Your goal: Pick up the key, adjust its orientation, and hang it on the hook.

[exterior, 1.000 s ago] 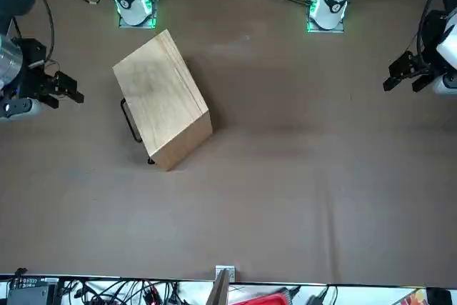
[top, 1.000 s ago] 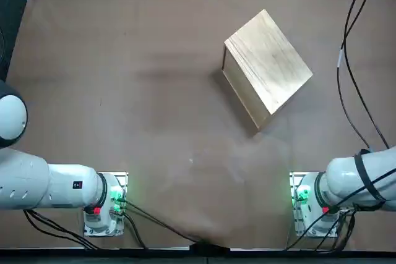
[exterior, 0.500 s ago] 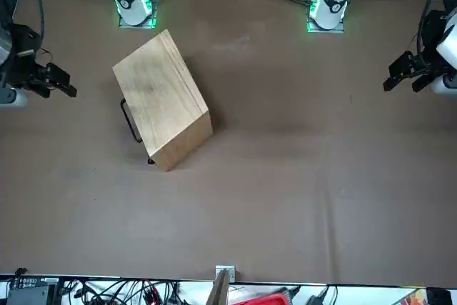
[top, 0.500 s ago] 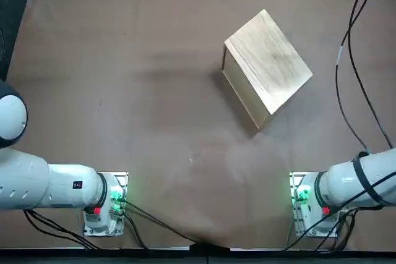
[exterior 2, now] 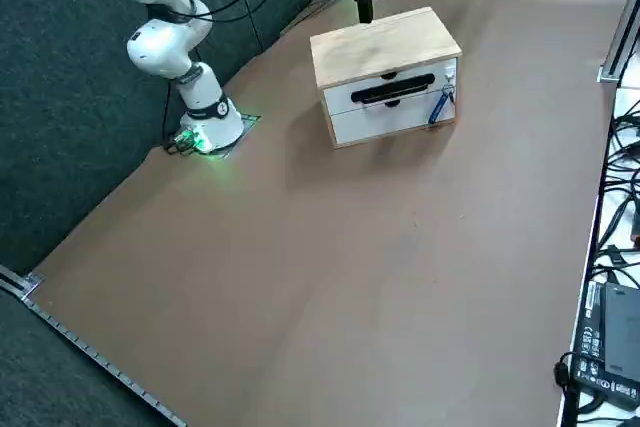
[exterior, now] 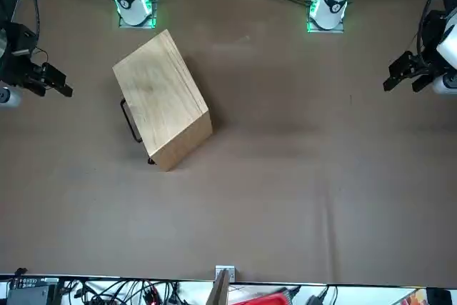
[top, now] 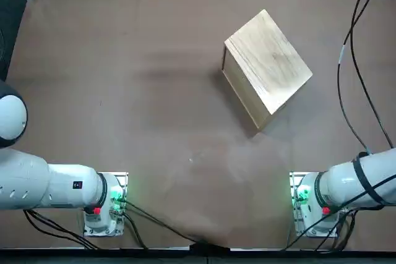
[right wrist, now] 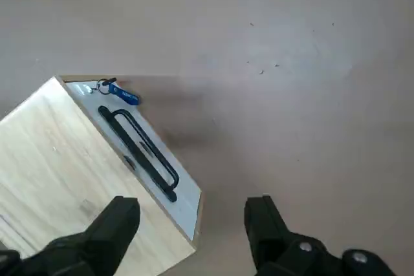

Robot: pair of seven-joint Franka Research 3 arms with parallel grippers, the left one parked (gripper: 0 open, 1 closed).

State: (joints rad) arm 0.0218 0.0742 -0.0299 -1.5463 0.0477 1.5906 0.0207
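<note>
I'm seeing the key point(right wrist: 109, 81), a small dark piece, hanging by its ring point(right wrist: 102, 86) at a white hook point(exterior 2: 449, 73) on the drawer side of the wooden box point(exterior 2: 385, 45), near the end away from the arm bases. Its short dark piece is pointing downward and slightly right in the right side view. A blue tag point(exterior 2: 438, 108) is sharing the ring, its long axis slanting down to the left there, with its ring end uppermost and its free end towards the black handle point(exterior 2: 393, 88). Both are lying apart from each other below the ring, against or just in front of the white drawer fronts point(exterior 2: 396, 115). The box is sitting angled on the bench point(exterior 2: 300, 277). Farther out, the right gripper point(right wrist: 194, 203) is hovering above the bench, on the box's drawer side, its fingers spread wide with nothing between them.
</note>
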